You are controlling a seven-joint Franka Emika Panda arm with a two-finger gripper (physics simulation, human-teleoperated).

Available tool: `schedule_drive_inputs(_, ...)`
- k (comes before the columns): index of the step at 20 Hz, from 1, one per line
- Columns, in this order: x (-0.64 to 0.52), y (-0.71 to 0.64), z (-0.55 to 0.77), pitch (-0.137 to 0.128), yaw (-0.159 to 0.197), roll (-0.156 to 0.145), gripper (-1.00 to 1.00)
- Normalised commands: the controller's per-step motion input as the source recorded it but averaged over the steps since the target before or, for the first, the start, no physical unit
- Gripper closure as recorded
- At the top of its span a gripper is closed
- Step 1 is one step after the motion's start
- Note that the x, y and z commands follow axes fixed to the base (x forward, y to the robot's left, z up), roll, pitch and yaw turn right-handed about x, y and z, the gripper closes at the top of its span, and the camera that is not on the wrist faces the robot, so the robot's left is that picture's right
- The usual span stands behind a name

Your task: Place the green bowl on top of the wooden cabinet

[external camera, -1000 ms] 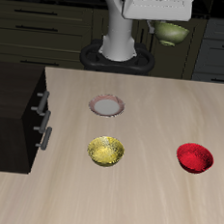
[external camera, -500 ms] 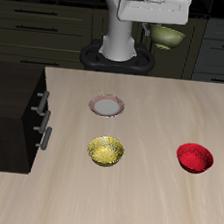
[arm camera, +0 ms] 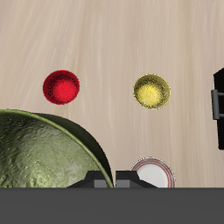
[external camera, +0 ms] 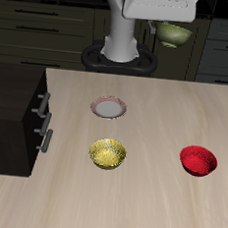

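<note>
Light wood-grain tabletop (external camera: 137, 202), dark cupboards behind | gripper (external camera: 166, 22) pinching the small olive-green speckled bowl (external camera: 174, 35) by its rim, carried high, likely for clearance | big near-black wooden cabinet (external camera: 13, 106), flat top bare, well apart | yellow-gold bowl (external camera: 108, 153), glossy red bowl (external camera: 197, 160), small pale plate (external camera: 108, 108) idle on table | carry across pending
</note>
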Motion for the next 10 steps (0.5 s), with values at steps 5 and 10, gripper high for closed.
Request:
schedule_drive_inputs(5, 0.06, 0.19, -0.01, 0.008, 0.018, 0.025, 1.00)
schedule_drive_inputs(10, 0.08, 0.20, 0.17, -0.020, 0.004, 0.017, 1.00)
